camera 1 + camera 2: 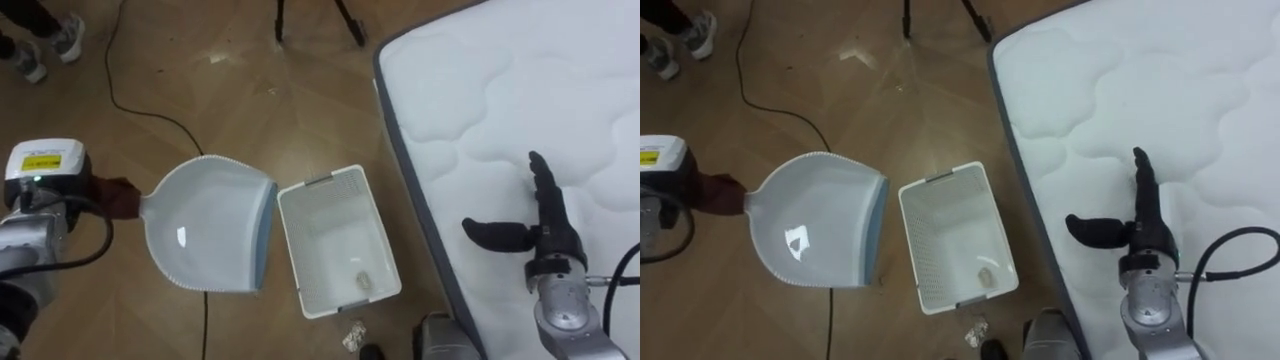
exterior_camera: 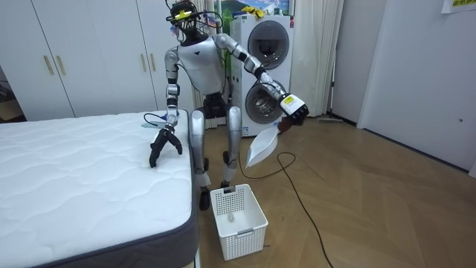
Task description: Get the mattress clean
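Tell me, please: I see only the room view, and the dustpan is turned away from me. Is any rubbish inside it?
Observer: No. The left eye view looks straight into the dustpan, and I see no rubbish in it.
Operator: Did anything miss the basket?
Observer: Yes. A crumpled scrap lies on the floor, just outside the near end of the basket.
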Robot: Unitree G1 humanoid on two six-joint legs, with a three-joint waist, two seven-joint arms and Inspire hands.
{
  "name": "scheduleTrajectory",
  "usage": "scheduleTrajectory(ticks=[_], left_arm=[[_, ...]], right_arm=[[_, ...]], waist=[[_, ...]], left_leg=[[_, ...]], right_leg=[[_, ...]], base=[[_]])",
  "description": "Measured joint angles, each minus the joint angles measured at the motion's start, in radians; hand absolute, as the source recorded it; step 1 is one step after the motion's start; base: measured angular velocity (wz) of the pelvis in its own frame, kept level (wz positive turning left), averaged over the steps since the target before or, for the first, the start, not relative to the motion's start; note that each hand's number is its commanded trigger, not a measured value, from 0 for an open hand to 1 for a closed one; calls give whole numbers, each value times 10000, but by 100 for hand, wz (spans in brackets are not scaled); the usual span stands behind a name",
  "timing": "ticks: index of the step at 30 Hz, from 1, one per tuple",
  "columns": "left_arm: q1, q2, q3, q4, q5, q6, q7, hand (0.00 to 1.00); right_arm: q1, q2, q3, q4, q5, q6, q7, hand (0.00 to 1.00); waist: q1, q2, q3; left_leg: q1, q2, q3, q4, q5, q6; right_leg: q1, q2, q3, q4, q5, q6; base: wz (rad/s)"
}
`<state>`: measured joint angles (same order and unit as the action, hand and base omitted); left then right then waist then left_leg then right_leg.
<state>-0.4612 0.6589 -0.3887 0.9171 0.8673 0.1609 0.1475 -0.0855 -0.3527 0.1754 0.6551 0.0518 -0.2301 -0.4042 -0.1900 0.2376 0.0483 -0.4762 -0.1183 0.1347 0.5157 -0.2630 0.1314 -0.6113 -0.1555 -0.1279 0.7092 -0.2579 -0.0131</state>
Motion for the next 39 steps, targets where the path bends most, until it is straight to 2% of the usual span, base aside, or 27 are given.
scheduleTrajectory(ticks=[3,6,10,11,12,13,14,16,17,20,22,26,27,29,30,31,33,35,36,37,38,39], left_arm=[[-2,-18,-20,-95,0,5,39,100],[240,-53,-67,-741,4,21,136,100],[418,-169,-66,-1605,120,-51,168,100],[432,-240,-67,-1766,171,-142,188,100],[431,-255,-67,-1822,178,-229,191,100],[431,-255,-66,-1930,193,-375,237,100],[456,-256,-66,-1980,191,-523,350,100],[467,-261,-66,-2117,192,-698,406,100],[480,-270,-66,-2158,191,-849,414,100],[607,-300,-60,-2170,174,-1007,415,100],[668,-302,-56,-2271,100,-1003,415,100],[761,-369,21,-2678,-185,-1079,414,100],[760,-418,56,-2727,-299,-1089,414,100],[921,-549,373,-3027,-506,-1223,404,100],[973,-550,446,-3129,-505,-1252,401,100],[1099,-550,545,-3256,-503,-1267,397,100],[1546,-554,866,-3451,-515,-1320,378,100],[1899,-565,1141,-3526,-567,-1382,380,100],[1958,-562,1156,-3540,-669,-1379,378,100],[2193,-620,1219,-3703,-862,-1323,359,100],[2578,-839,1378,-4053,-982,-1304,348,100],[2700,-1009,1453,-4179,-1091,-1300,348,100]], right_arm=[[-2,-16,-8,82,-4,0,3,0],[-2,-65,-17,170,-36,4,82,0],[0,-70,-8,228,-123,4,462,0],[6,-63,9,250,-99,21,577,0],[15,-56,27,272,-72,16,611,0],[21,-31,84,337,25,17,628,0],[14,-33,173,443,78,19,629,0],[66,-34,272,496,325,34,625,0],[69,-20,333,687,412,74,623,0],[182,-9,376,1036,432,363,604,0],[374,-18,345,1125,376,604,545,0],[1080,-40,51,817,474,1071,547,0],[1125,-38,-9,794,460,1139,551,0],[1333,-42,-226,594,335,1243,569,0],[1422,-46,-291,495,267,1252,571,0],[1533,-50,-411,376,163,1290,572,0],[1600,-54,-413,357,185,1396,574,0],[1696,-20,-383,68,230,1612,581,0],[1695,4,-383,-11,238,1638,581,0],[1690,56,-395,-105,324,1664,578,0],[1735,47,-431,-266,502,1690,540,0],[1742,32,-436,-334,618,1689,486,0]], waist=[[6,5,4],[35,5,9],[51,-287,37],[78,-408,74],[80,-481,66],[243,-700,62],[435,-853,24],[557,-999,10],[598,-1139,3],[677,-1374,-107],[789,-1454,-167],[801,-1461,-222],[743,-1461,-222],[715,-1484,-265],[733,-1502,-275],[791,-1522,-286],[901,-1536,-346],[1025,-1486,-408],[1054,-1486,-414],[1128,-1553,-446],[1267,-1587,-492],[1365,-1608,-506]], left_leg=[[101,18,12,-4,1,3],[215,25,56,-25,1,3],[415,34,211,-164,6,13],[524,66,279,-178,2,11],[553,93,327,-181,-1,8],[679,172,550,-223,-7,-2],[718,309,701,-228,-44,-66],[810,501,764,-241,-90,-137],[1009,570,779,-349,-99,-155],[1530,727,784,-407,-229,-270],[1810,787,792,-469,-331,-298],[2373,849,870,-699,-505,-249],[2426,854,904,-708,-508,-247],[2676,913,1303,-771,-596,-193],[2737,924,1420,-773,-609,-191],[2954,972,1728,-799,-639,-192],[3370,1093,2279,-962,-690,-167],[3765,1346,2898,-1422,-682,-151],[3808,1450,3176,-1526,-665,-145],[3893,1610,3860,-1638,-644,-128],[4129,1645,4483,-1909,-606,-155],[4278,1644,4844,-2081,-569,-181]], right_leg=[[114,7,-3,-51,-2,-1],[247,5,-2,-104,-53,0],[299,38,143,-138,-89,-59],[361,91,215,-161,-98,-75],[368,136,276,-171,-97,-77],[358,284,523,-221,-71,-111],[379,501,710,-390,38,-171],[551,780,840,-733,204,-214],[742,947,984,-933,278,-205],[1225,1272,1333,-1295,373,-187],[1445,1458,1606,-1473,453,-167],[1937,1771,2111,-1826,641,-63],[1973,1775,2112,-1857,664,-51],[2002,1947,2428,-1905,764,12],[2007,1964,2442,-1898,789,9],[2080,2066,2448,-1910,866,-11],[2293,2066,1916,-2106,1090,-206],[2721,2002,703,-3021,1818,-563],[2812,2020,441,-3283,2025,-614],[2856,1860,-244,-2886,1788,-460],[2999,1496,-778,-1857,1066,-309],[3166,1283,-949,-1443,751,-256]], base=[[0],[-1],[-11],[-16],[-31],[-55],[-62],[-49],[-35],[-40],[-59],[-53],[-44],[-60],[-85],[-106],[-126],[-123],[-109],[-110],[-115],[-125]])
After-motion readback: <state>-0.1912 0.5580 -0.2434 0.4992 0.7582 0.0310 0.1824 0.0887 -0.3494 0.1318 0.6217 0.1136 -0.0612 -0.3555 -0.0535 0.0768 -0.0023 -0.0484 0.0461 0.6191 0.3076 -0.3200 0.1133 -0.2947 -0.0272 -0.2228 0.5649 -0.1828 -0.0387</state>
